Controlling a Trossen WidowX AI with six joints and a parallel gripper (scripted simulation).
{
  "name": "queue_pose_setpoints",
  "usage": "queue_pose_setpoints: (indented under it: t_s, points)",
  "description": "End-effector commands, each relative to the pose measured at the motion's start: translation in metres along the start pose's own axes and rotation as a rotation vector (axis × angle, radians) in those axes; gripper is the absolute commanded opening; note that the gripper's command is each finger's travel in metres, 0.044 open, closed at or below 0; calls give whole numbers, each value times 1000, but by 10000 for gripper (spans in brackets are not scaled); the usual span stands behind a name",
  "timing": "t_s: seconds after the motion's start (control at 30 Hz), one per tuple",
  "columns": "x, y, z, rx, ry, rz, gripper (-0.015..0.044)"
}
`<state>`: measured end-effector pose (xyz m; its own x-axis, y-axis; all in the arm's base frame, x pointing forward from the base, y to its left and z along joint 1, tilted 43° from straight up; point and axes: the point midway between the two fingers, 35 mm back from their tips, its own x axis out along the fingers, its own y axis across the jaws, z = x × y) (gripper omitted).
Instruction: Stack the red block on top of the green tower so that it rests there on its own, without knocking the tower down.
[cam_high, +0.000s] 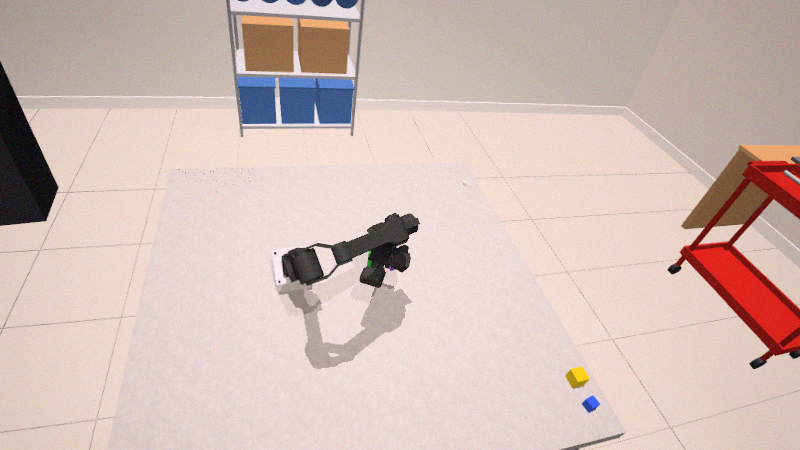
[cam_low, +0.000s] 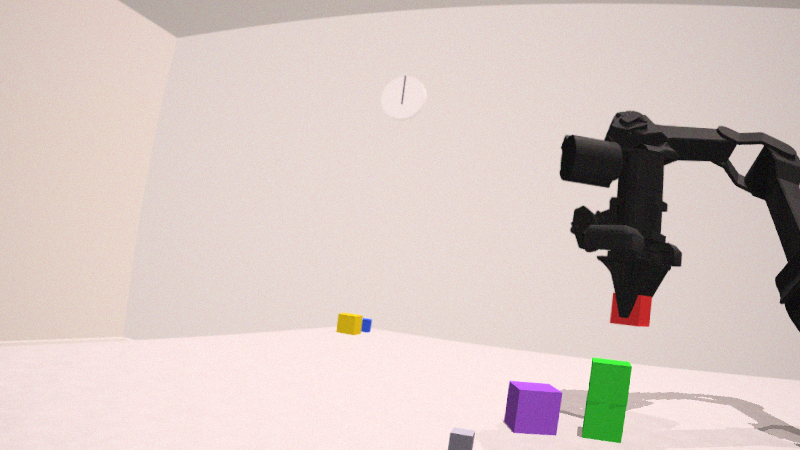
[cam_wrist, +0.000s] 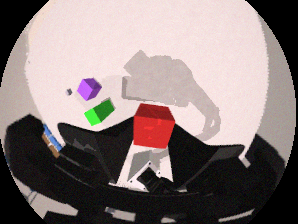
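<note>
The red block (cam_low: 641, 311) (cam_wrist: 154, 127) is held between the fingertips, up in the air. My gripper (cam_low: 629, 308) (cam_wrist: 152, 120) is shut on it and points down. In the exterior view the block appears higher than the top of the green tower, with a gap between them. The green tower (cam_low: 607, 400) (cam_wrist: 99, 112) stands upright; in the wrist view it is to the left of the held block, not straight under it. In the top view the arm hides the red block and most of the green tower (cam_high: 369, 258).
A purple block (cam_low: 532, 409) (cam_wrist: 89, 89) stands beside the green tower. A small grey block (cam_low: 461, 439) (cam_wrist: 69, 92) lies beyond it. A yellow block (cam_high: 577, 377) (cam_low: 349, 324) and a blue block (cam_high: 590, 403) (cam_low: 366, 325) lie far off near the mat's corner.
</note>
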<state>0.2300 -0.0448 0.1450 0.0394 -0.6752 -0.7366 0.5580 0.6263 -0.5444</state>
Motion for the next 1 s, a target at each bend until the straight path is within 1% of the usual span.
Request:
queue_pose_setpoints:
  t_s: [0.0,0.33,0.57,0.97]
  points:
    - [-11,1,-1,4,6,1,0]
    - [-12,4,-1,-4,8,3,0]
    - [-13,35,-10,-60,19,12,0]
    - [-14,94,-24,-23,15,13,0]
